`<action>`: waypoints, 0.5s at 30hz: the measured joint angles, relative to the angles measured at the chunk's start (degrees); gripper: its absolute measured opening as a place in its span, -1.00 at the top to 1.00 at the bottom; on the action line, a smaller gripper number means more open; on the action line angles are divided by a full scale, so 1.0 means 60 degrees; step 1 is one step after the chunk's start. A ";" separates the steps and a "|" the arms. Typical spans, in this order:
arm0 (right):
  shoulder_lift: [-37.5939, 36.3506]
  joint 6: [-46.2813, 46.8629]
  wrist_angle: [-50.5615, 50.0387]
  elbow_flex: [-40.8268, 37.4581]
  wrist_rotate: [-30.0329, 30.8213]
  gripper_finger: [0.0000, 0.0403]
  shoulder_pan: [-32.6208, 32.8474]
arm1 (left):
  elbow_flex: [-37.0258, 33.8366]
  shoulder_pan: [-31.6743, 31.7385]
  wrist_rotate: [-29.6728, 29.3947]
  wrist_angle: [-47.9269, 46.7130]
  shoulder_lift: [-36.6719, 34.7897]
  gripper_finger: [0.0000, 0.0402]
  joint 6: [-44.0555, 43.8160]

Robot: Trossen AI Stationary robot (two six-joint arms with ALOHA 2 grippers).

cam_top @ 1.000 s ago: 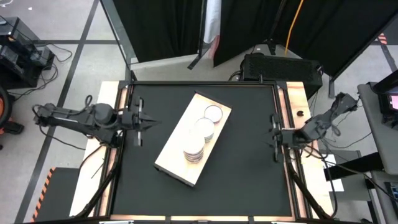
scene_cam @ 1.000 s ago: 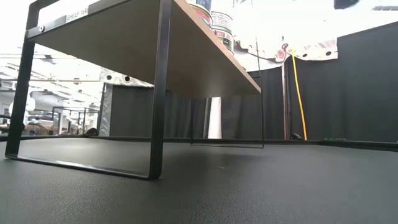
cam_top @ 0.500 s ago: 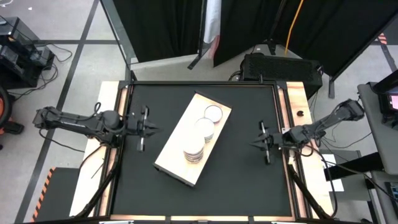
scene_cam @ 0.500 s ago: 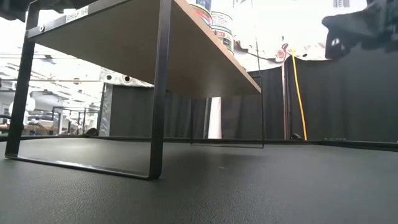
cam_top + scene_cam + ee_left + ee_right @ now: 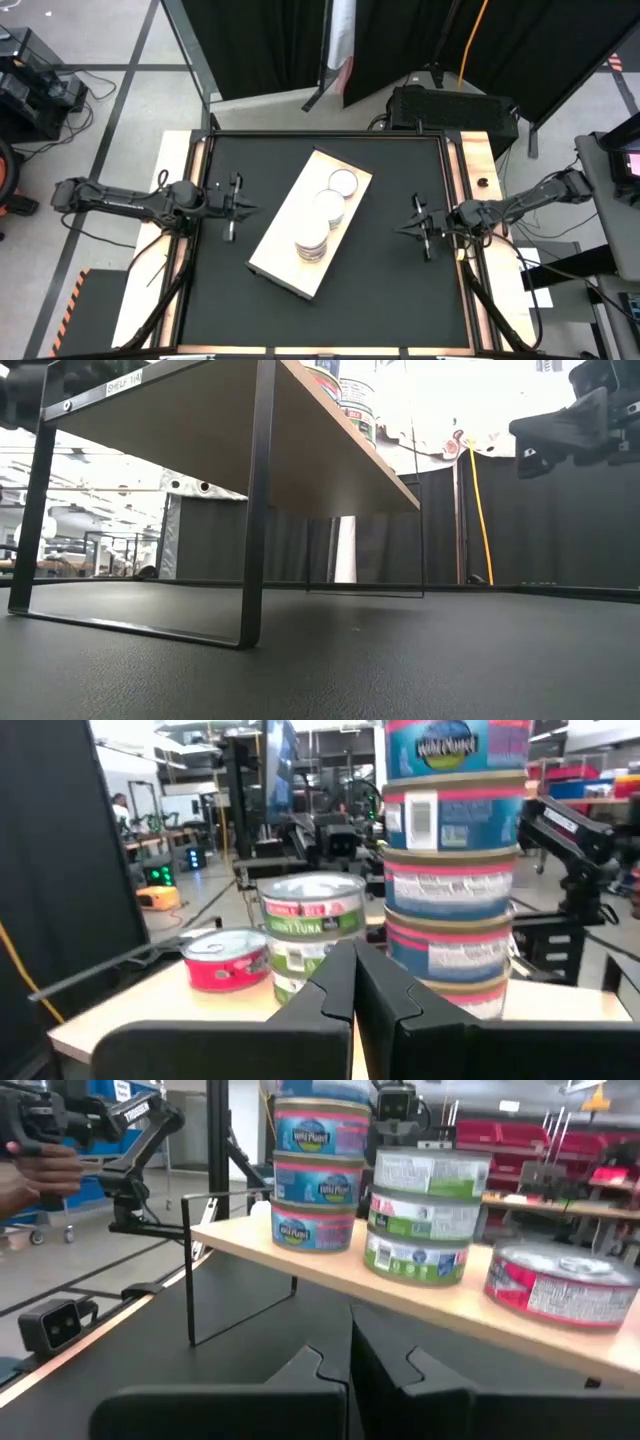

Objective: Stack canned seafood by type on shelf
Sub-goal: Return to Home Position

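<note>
Between 2 closed jaws stands the shelf (image 5: 279, 259).

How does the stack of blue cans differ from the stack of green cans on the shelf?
The blue stack is taller than the green stack. The blue stack has blue labels with pink bands; the green stack has green and white ones. The green stack stands between the blue stack and a red can. Both stand upright on the shelf.

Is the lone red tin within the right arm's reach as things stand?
Probably yes: the red tin lies alone at the shelf's end, nothing stacked on it, nothing between it and the right pincer. The shut pincer must open first.
</note>
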 joint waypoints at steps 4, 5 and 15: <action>0.0001 0.0343 -0.0280 0.0000 -0.0311 1.00 -0.0254 | -0.0363 0.0139 0.0112 0.0074 -0.0004 0.99 -0.0138; 0.0001 0.0426 -0.0308 0.0000 -0.0402 1.00 -0.0312 | -0.0454 0.0198 0.0130 0.0076 0.0002 0.99 -0.0230; -0.0064 0.0915 -0.0900 0.0004 -0.0766 1.00 -0.0745 | -0.1245 0.0715 0.0507 0.0860 -0.0202 0.99 -0.0539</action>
